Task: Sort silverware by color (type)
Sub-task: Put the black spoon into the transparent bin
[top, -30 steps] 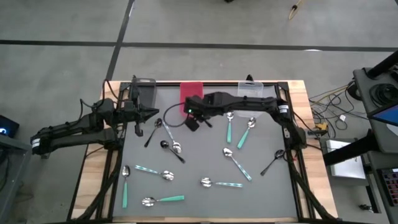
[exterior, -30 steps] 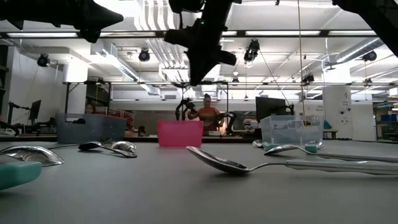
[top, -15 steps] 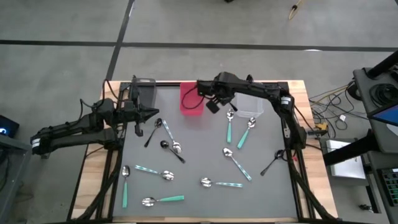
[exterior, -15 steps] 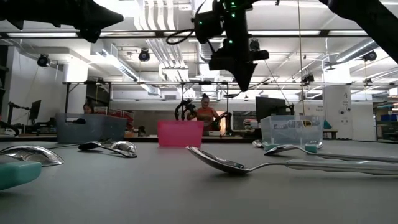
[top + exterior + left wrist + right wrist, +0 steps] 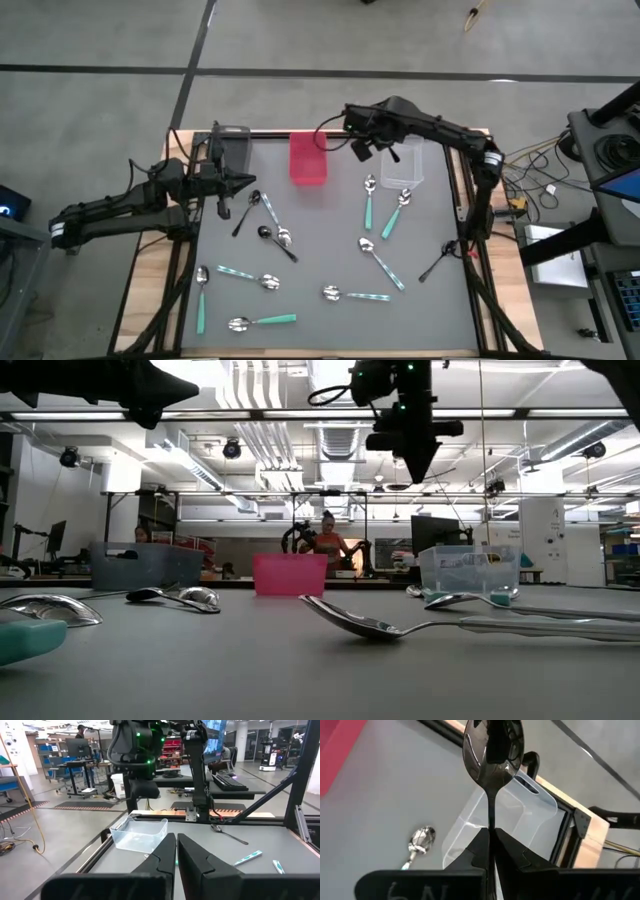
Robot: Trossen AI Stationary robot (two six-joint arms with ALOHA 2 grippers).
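My right gripper (image 5: 362, 150) (image 5: 414, 464) hangs high over the far right of the table, shut on a black spoon (image 5: 493, 750), beside the clear bin (image 5: 403, 165) (image 5: 500, 820). My left gripper (image 5: 250, 181) (image 5: 176, 851) waits shut and level near the dark bin (image 5: 231, 150). Several spoons lie flat on the grey mat: teal-handled ones (image 5: 368, 205) (image 5: 262, 320), patterned ones (image 5: 355, 295) (image 5: 245, 274) and black ones (image 5: 438, 260) (image 5: 243, 210). My right gripper pinches the black spoon's thin handle (image 5: 491, 831) between its two fingers. The spoon runs along the fingers, its bowl (image 5: 493, 745) sticking out past the fingertips. The fingers slant downward from above. The spoon is lifted clear, over the clear bin.
A pink bin (image 5: 308, 158) (image 5: 289, 574) stands between the dark bin and the clear bin along the far edge. The table's black frame (image 5: 470, 240) borders the mat. People and benches show in the room behind the table.
My right gripper has swung from in front of the pink bin toward the table's right and far edges, rising and tipping as it went, and now hangs by the clear bin. It has stayed shut.
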